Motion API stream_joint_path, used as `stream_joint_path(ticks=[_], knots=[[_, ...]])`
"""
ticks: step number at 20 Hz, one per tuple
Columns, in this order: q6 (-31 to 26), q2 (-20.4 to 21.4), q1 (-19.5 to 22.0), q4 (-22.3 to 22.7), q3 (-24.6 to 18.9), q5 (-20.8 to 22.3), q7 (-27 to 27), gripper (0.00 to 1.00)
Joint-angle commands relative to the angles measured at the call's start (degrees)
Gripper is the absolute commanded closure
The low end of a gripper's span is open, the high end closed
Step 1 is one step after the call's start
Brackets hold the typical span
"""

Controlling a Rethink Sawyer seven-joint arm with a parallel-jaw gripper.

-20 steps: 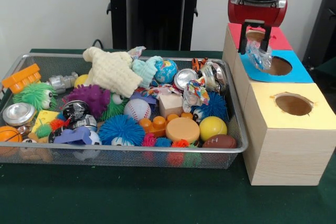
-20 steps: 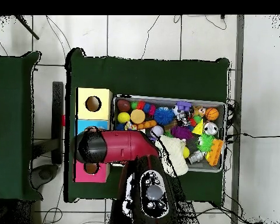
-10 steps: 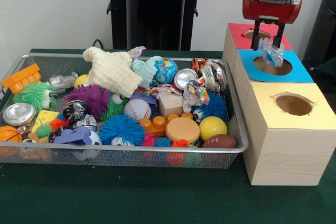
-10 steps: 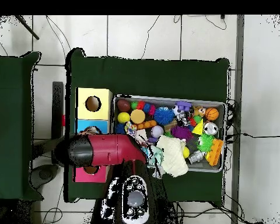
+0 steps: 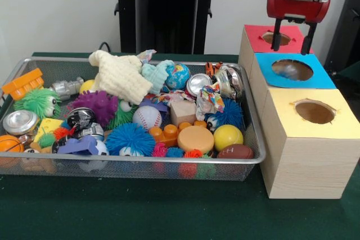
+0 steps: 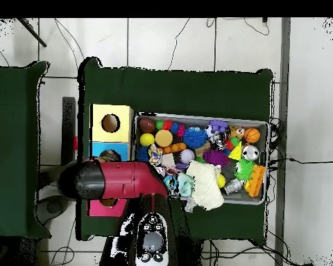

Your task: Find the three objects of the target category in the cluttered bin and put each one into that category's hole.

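Three round holes top the wooden box (image 5: pixel 306 139), one each in red, blue (image 5: pixel 292 70) and yellow card. The claw (image 5: pixel 292 36) hangs spread and empty above the blue hole, where a pale crinkly wrapper (image 5: pixel 288 69) shows. The wire-mesh bin (image 5: pixel 140 164) brims with spiky, smooth and woolly toys.

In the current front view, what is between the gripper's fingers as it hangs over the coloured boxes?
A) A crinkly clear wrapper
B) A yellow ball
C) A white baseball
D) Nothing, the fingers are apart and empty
D: the gripper hangs above the red hole and the blue hole with its fingers spread and only background showing between them; the white baseball and the yellow ball lie in the bin.
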State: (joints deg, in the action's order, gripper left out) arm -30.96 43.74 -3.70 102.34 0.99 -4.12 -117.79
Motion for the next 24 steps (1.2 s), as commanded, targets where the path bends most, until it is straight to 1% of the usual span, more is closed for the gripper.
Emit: stream_joint_path(ticks=[1,4,7,11,14,17,24], knots=[[4.46,-2.59,-0.61,1.84,1.68,-3.40,-14.70,0.00],[3.56,-2.89,-1.39,0.58,2.89,-2.84,-13.59,0.00],[2.97,-3.22,-1.50,0.00,3.81,-3.31,-13.77,0.00],[3.75,-3.35,-1.56,0.31,4.39,-3.36,-13.20,0.00],[5.42,-3.94,-0.51,1.14,3.98,-3.19,-11.89,0.00],[5.24,-3.97,1.14,1.49,3.28,-3.00,-10.05,0.00],[8.67,-4.89,3.56,2.76,2.71,-2.86,-9.74,0.00]])
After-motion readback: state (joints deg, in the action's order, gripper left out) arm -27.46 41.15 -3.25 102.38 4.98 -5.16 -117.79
